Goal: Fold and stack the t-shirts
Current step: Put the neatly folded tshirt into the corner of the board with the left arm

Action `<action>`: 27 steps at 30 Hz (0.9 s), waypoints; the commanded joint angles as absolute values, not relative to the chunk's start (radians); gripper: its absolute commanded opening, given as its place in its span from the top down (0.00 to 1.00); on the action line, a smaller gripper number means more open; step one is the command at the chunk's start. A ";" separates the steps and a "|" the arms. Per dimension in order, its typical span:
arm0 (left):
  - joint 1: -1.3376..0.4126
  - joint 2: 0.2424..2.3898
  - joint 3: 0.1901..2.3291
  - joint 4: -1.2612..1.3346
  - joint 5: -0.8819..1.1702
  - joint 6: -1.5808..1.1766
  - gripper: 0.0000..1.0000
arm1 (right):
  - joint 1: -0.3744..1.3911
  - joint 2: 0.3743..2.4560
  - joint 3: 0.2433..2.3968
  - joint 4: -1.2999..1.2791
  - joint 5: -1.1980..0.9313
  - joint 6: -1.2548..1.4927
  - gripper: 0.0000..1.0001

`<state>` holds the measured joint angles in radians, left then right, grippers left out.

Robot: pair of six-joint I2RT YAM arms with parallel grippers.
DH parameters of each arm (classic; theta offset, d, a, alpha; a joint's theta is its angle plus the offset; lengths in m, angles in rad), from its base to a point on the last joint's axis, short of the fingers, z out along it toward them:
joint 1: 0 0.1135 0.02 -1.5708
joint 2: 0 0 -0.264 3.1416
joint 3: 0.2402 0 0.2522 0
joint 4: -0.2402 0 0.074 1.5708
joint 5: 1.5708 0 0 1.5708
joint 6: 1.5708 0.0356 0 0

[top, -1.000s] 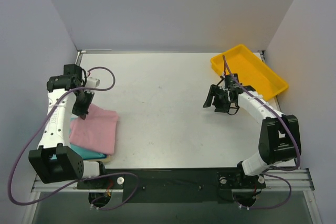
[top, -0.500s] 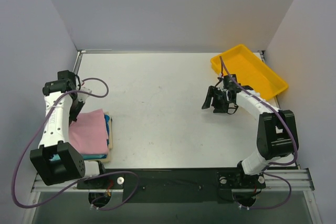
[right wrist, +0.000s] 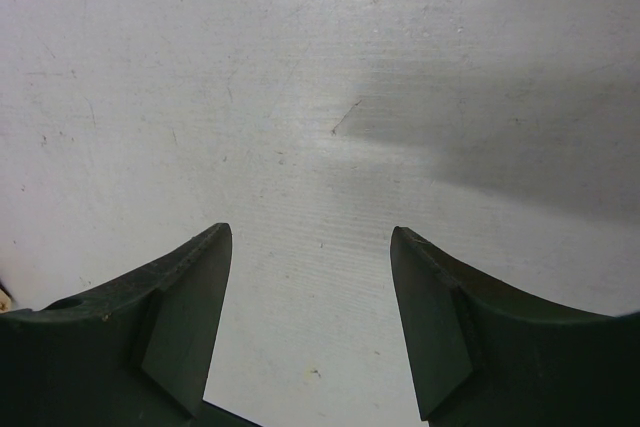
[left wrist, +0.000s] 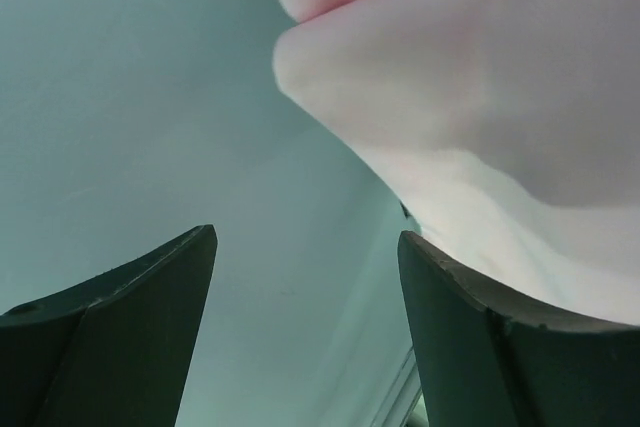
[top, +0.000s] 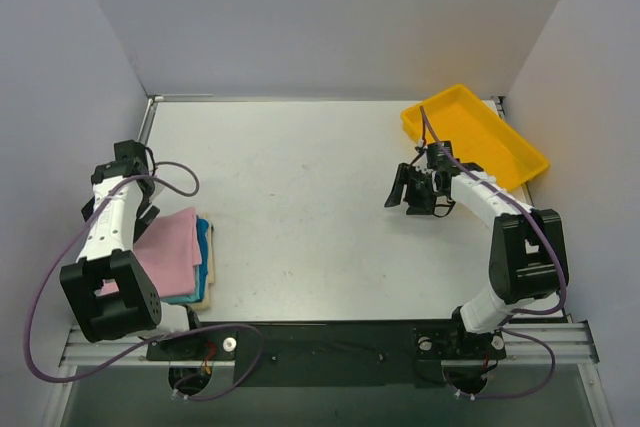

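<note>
A folded light pink t-shirt lies on top of a stack at the near left. A teal t-shirt and a cream t-shirt show as edges under it on its right side. My left gripper hangs at the pink shirt's far left corner. In the left wrist view this gripper is open with nothing between its fingers, and the pink cloth bulges just beyond the right finger. My right gripper is open over bare table right of centre.
A yellow plastic tray sits at the far right corner, behind the right arm. White walls close in the table on the left, back and right. The left arm bends close to the left wall.
The left gripper pulled the pink t-shirt leftward on top of the teal and cream ones, then opened and let it go. The right arm has hardly moved.
</note>
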<state>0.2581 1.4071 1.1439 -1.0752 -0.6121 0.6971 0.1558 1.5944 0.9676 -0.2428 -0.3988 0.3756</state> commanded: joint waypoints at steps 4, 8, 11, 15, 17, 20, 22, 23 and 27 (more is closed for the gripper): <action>0.261 1.359 1.218 -1.029 -0.609 0.731 0.23 | 0.149 1.578 0.986 -0.244 -0.425 0.376 0.40; 0.230 1.388 1.253 -1.143 -0.392 0.611 0.39 | 0.149 1.571 0.989 -0.245 -0.417 0.383 0.40; 0.123 1.372 1.258 -1.177 -0.215 0.557 0.38 | 0.149 1.533 0.974 -0.244 -0.399 0.377 0.40; -0.070 1.329 1.272 -1.112 -0.062 0.480 0.27 | 0.149 1.448 0.931 -0.222 -0.351 0.344 0.39; -0.124 1.306 1.276 -1.050 0.032 0.472 0.21 | 0.146 1.393 0.898 -0.206 -0.325 0.321 0.39; -0.146 1.263 1.263 -0.973 0.231 0.511 0.12 | 0.134 1.293 0.812 -0.132 -0.310 0.282 0.37; -0.152 1.220 1.220 -0.893 0.308 0.540 0.12 | 0.130 1.205 0.743 -0.065 -0.287 0.261 0.33; -0.155 1.207 1.198 -0.864 0.333 0.552 0.11 | 0.129 1.137 0.721 -0.043 -0.269 0.252 0.32; -0.201 1.094 0.989 -0.553 0.384 0.423 0.11 | 0.120 0.947 0.563 0.098 -0.100 0.239 0.23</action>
<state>-0.1616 1.1866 1.1458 -0.8658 0.2382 0.5270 0.1307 1.0977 0.6682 -0.0597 -0.2680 0.2848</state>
